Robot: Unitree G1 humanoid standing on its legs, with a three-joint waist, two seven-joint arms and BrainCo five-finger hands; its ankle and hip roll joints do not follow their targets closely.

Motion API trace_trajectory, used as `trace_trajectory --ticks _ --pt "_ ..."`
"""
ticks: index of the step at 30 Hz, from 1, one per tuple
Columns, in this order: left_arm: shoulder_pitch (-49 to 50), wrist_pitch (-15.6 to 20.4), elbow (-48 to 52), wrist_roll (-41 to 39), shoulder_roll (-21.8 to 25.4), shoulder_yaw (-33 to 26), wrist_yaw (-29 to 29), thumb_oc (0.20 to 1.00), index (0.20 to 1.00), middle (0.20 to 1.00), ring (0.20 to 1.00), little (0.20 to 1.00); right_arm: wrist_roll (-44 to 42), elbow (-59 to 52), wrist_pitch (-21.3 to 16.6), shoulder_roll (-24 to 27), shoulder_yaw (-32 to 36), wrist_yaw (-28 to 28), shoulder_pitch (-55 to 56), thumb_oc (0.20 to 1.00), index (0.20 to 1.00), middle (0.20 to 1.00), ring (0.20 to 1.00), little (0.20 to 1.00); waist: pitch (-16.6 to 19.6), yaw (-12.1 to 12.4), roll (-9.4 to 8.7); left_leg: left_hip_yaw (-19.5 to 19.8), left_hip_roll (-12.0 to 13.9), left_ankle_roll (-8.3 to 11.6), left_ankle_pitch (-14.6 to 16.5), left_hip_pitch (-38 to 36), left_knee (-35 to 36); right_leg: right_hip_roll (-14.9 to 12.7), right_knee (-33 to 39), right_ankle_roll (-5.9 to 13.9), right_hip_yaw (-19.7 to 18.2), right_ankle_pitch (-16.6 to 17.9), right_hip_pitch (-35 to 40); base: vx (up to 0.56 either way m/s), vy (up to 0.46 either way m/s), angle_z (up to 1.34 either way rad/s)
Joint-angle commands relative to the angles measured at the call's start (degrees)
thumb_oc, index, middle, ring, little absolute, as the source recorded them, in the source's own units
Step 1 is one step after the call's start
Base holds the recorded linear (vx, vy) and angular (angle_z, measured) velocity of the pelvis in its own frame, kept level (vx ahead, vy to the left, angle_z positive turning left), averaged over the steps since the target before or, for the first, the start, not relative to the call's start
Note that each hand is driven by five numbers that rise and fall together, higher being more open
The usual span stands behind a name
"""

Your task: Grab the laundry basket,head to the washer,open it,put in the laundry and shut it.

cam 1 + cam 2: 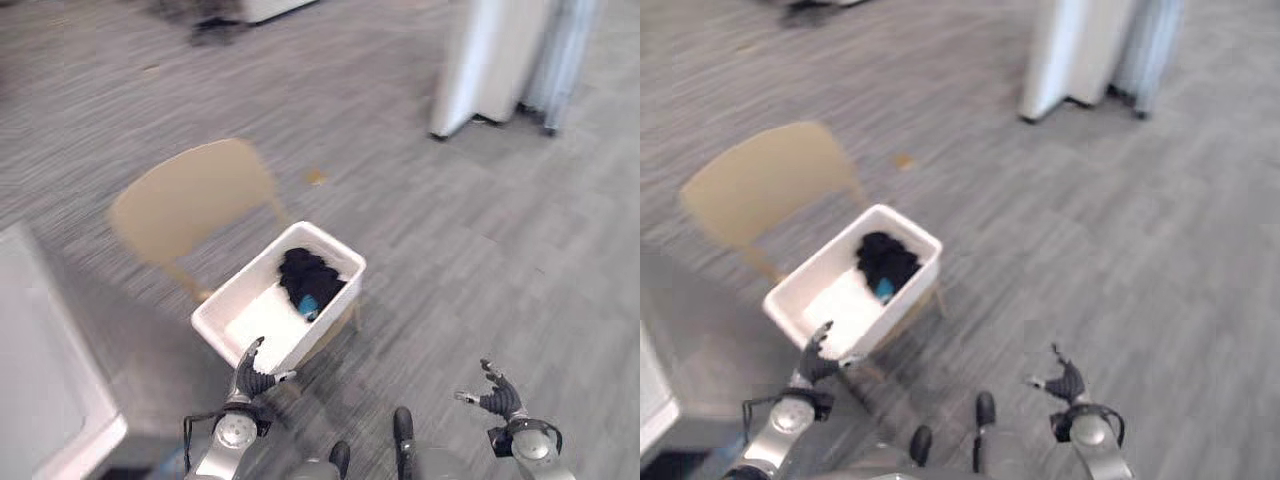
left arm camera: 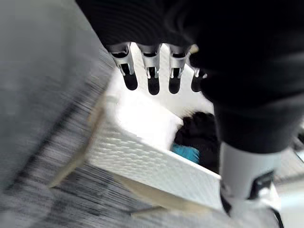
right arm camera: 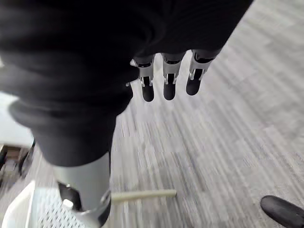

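Laundry basket (image 1: 262, 305), white and rectangular, sits on the seat of a tan chair (image 1: 190, 205), with a heap of dark laundry (image 1: 308, 278) and a bit of blue cloth at the end of the basket farthest from you. Your left hand (image 1: 250, 375) is just beside the basket's near end, fingers straight and spread, holding nothing; whether the fingertips touch the rim is hard to tell, since the head views are blurred. Your right hand (image 1: 497, 395) hangs well apart from the basket, over bare grey floor (image 1: 480, 260), fingers loose and open, also empty. A white unit (image 1: 40, 380) stands beside the chair, on the side away from your right hand; it may be the washer, though too little shows to be sure.

As a judgement, you are at the very first step: the basket is not yet gripped or lifted. Carrying it to the washer, opening the door, loading the laundry and shutting the door all remain.
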State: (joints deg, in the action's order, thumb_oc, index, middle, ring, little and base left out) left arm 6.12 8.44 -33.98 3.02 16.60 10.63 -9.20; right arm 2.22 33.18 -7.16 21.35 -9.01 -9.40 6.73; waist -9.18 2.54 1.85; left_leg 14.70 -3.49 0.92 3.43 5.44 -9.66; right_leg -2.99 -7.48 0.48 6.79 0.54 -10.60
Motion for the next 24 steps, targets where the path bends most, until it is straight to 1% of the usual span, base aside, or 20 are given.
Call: trace_trajectory --ticks 1,2,3,5,7,9,10,11,12,13,15,16,17,18,19,21,22,23,24 --pt "1.42 1.7 2.15 -3.16 3.39 -3.0 -1.14 1.0 1.0 1.0 1.0 1.0 -0.71 -3.74 -3.54 1.99 2.31 0.17 -2.99 1.0 1.0 1.0 1.0 1.0 -0.16 1.34 -2.78 -12.31 2.88 1.23 1.0 3.38 -4.66 -3.28 7.32 5.17 4.82 -1.53 7.03 0.03 -0.175 2.06" --pt "1.39 1.69 2.15 -3.16 3.4 -3.01 -1.14 1.0 1.0 1.0 1.0 1.0 -0.71 -3.74 -3.53 1.97 2.31 0.18 -3.02 1.0 1.0 1.0 1.0 1.0 0.01 1.17 -2.9 -12.19 2.7 1.2 0.65 3.6 -4.45 -3.45 7.4 5.2 4.96 -1.39 6.82 0.04 -0.133 1.55" --pt "1.25 1.57 1.96 -3.12 3.26 -3.25 -1.23 1.0 1.0 1.0 1.0 1.0 -0.67 -4.29 -3.41 1.95 2.64 0.06 -2.87 1.0 1.0 1.0 1.0 1.0 0.05 1.05 -2.85 -15.68 4.01 1.0 0.97 3.71 -3.72 -3.61 7.9 5.01 6.93 -2.18 8.01 0.03 -0.071 1.08" --pt "1.2 1.47 1.74 -3.68 3.07 -3.67 -1.35 1.0 1.0 1.0 1.0 1.0 -0.85 -4.51 -3.12 1.7 3.06 -0.35 -2.82 1.0 1.0 1.0 1.0 1.0 0.74 0.79 -2.63 -20.69 5.05 0.31 0.03 3.59 -0.51 -3.9 8.46 4.98 10.37 -2.69 8.88 0.07 -0.086 0.81" --pt "1.16 1.31 0.93 -3.48 2.88 -3.76 -1.58 1.0 1.0 1.0 1.0 1.0 -1.15 -4.8 -2.86 1.39 3.79 -0.91 -2.68 1.0 1.0 1.0 1.0 1.0 1.45 0.54 -2.21 -25.61 5.18 -0.08 -1.01 3.63 2.1 -3.88 8.8 4.97 13.07 -3.35 9.82 0.1 -0.041 0.85" --pt "1.15 1.14 -0.27 -2.83 2.7 -3.81 -1.9 1.0 1.0 1.0 1.0 1.0 -1.38 -5.17 -2.69 1.14 4.17 -1.15 -2.55 1.0 1.0 1.0 1.0 1.0 2.32 0.38 -1.8 -29.0 5.01 0.06 -3.62 4.71 5.09 -3.3 9.49 4.93 15.37 -4.1 10.82 0.19 -0.001 1.07" --pt "1.27 1.11 -0.67 -2.83 2.56 -4.03 -1.96 1.0 1.0 1.0 1.0 1.0 -1.29 -5.25 -2.63 1.25 4.14 -1.33 -2.64 1.0 1.0 1.0 1.0 1.0 2.66 0.51 -1.86 -29.42 4.8 0.26 -4.74 5.64 6.2 -2.96 9.89 4.91 15.91 -4.65 11.69 0.31 0.003 0.89" --pt "1.25 1.03 -1.51 -2.76 2.45 -4.23 -2.03 1.0 1.0 1.0 1.0 1.0 -1.19 -5.3 -2.55 1.38 3.97 -1.4 -2.86 1.0 1.0 1.0 1.0 1.0 3.02 0.74 -2.26 -28.96 4.51 1.11 -4.46 6.34 6.72 -2.6 10.32 5.22 15.37 -6.2 13.21 0.24 -0.001 0.73" --pt "1.25 1.04 -1.51 -2.76 2.46 -4.24 -2.03 1.0 1.0 1.0 1.0 1.0 -1.19 -5.3 -2.55 1.38 3.97 -1.4 -2.87 1.0 1.0 1.0 1.0 1.0 3.0 0.73 -2.26 -28.95 4.5 1.11 -4.46 6.33 6.72 -2.6 10.32 5.22 15.37 -6.21 13.22 0.32 0.005 0.54" --pt "1.3 0.91 -2.4 -2.68 2.22 -4.38 -2.28 1.0 1.0 1.0 1.0 1.0 -0.63 -5.52 -2.41 1.81 3.45 -1.71 -3.42 1.0 1.0 1.0 1.0 1.0 2.64 1.75 -3.19 -29.27 4.53 1.78 -5.25 10.15 5.26 -2.28 10.23 4.89 15.42 -7.61 15.07 0.24 0.026 0.48" --pt "1.85 0.7 -3.08 -2.52 2.17 -4.72 -2.25 1.0 1.0 1.0 1.0 1.0 0.04 -6.33 -2.2 1.82 3.0 -1.34 -3.43 1.0 1.0 1.0 1.0 1.0 3.02 2.55 -3.66 -29.32 4.87 1.4 -5.48 9.73 5.33 -1.82 9.29 4.8 15.13 -8.75 16.39 0.27 0.051 0.16" --pt "1.85 0.71 -3.09 -2.52 2.17 -4.72 -2.25 1.0 1.0 1.0 1.0 1.0 0.04 -6.33 -2.2 1.82 3.0 -1.34 -3.43 1.0 1.0 1.0 1.0 1.0 3.0 2.56 -3.66 -29.33 4.87 1.4 -5.48 9.71 5.34 -1.82 9.29 4.8 15.13 -8.76 16.4 0.25 0.079 -0.18" --pt "2.29 0.7 -3.71 -2.22 1.94 -4.72 -2.06 1.0 1.0 1.0 1.0 1.0 0.42 -6.53 -2.33 1.68 2.88 -1.24 -3.23 1.0 1.0 1.0 1.0 1.0 3.72 2.8 -4.18 -29.26 4.64 0.86 -5.26 9.48 5.18 -2.04 8.93 5.13 15.2 -9.24 17.64 0.37 0.144 -0.35" --pt "2.55 0.51 -4.03 -1.95 2.19 -4.47 -1.88 1.0 1.0 1.0 1.0 1.0 1.33 -6.92 -2.2 1.48 2.69 -0.94 -2.97 1.0 1.0 1.0 1.0 1.0 4.07 2.88 -5.07 -29.19 4.11 -0.14 -4.34 8.78 4.49 -3.64 5.29 5.53 14.8 -9.88 17.72 0.48 0.2 -0.34" --pt "2.61 0.47 -4.17 -2.08 2.39 -4.45 -1.69 1.0 1.0 1.0 1.0 1.0 1.7 -7.05 -2.11 1.37 2.59 -0.83 -3.01 1.0 1.0 1.0 1.0 1.0 4.13 2.97 -5.55 -29.08 3.66 -0.93 -3.4 7.82 4.43 -4.75 1.8 5.82 14.34 -10.05 17.4 0.41 0.213 -0.23" --pt "2.22 0.47 -4.61 -2.27 2.71 -4.14 -1.74 1.0 1.0 1.0 1.0 1.0 2.19 -7.12 -2.21 1.25 2.15 -0.7 -3.66 1.0 1.0 1.0 1.0 1.0 3.83 2.81 -5.63 -29.0 2.61 -2.59 -1.73 5.85 4.48 -7.47 -6.53 7.05 13.36 -7.79 14.99 0.25 0.196 -0.12" --pt "1.8 0.33 -4.7 -2.14 3.05 -3.76 -1.9 1.0 1.0 1.0 1.0 1.0 2.51 -7.6 -2.13 1.12 1.81 -0.61 -4.13 1.0 1.0 1.0 1.0 1.0 3.33 2.19 -5.36 -28.49 2.18 -3.33 -1.16 4.45 4.78 -8.2 -11.26 7.41 12.2 -5.17 12.71 0.16 0.204 0.0" --pt "1.37 0.36 -4.59 -2.21 3.2 -3.57 -2.0 1.0 1.0 1.0 1.0 1.0 2.71 -8.16 -2.15 0.97 1.78 -0.64 -4.27 1.0 1.0 1.0 1.0 1.0 3.01 1.92 -4.58 -28.7 2.52 -4.23 -2.11 3.65 5.48 -7.86 -14.63 6.94 11.39 -3.29 9.92 0.15 0.164 0.07" --pt "1.2 0.56 -4.39 -2.28 3.36 -3.48 -2.16 1.0 1.0 1.0 1.0 1.0 2.83 -8.75 -2.38 0.81 1.57 -0.51 -4.25 1.0 1.0 1.0 1.0 1.0 2.63 1.23 -4.0 -27.78 2.65 -4.41 -1.85 1.87 6.31 -7.1 -17.29 6.64 9.67 -2.94 7.29 0.14 0.107 0.16"
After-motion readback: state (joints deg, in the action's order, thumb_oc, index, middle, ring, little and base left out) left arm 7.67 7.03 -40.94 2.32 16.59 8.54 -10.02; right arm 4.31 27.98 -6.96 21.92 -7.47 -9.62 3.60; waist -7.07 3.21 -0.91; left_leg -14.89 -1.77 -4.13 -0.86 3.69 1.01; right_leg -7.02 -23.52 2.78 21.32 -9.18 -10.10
